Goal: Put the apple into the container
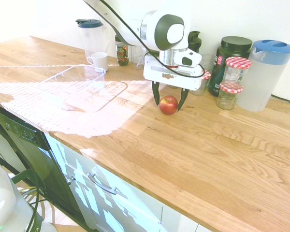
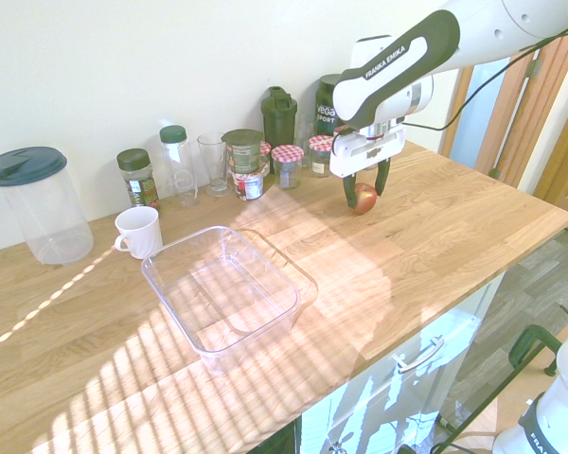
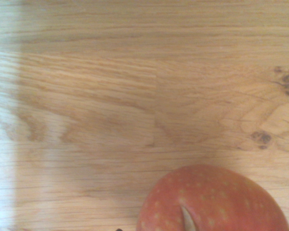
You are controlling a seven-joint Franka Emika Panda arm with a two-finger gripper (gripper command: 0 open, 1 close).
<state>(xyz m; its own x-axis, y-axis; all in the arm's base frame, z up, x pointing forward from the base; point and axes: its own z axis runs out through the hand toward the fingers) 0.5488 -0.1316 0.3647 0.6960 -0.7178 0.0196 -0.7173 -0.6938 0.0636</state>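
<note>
The small red apple point(image 1: 168, 104) rests on the wooden counter point(image 1: 222, 145), and it also shows in the second exterior view point(image 2: 364, 198) and close up in the wrist view point(image 3: 212, 202). My gripper point(image 1: 169, 98) is low over it, open, with one dark finger on each side of the apple and a little room left on both sides; the same stance shows from the other side point(image 2: 365, 188). The clear plastic container point(image 1: 79, 87) stands empty on the counter well away from the apple point(image 2: 229, 292).
Behind the apple stand jars with red-checked lids point(image 1: 234, 79), a dark green tub point(image 1: 229, 60), a blue-lidded pitcher point(image 1: 266, 72) and bottles. A white mug point(image 1: 99, 61) and a second pitcher point(image 1: 92, 34) stand behind the container. The counter's front edge drops to cabinets.
</note>
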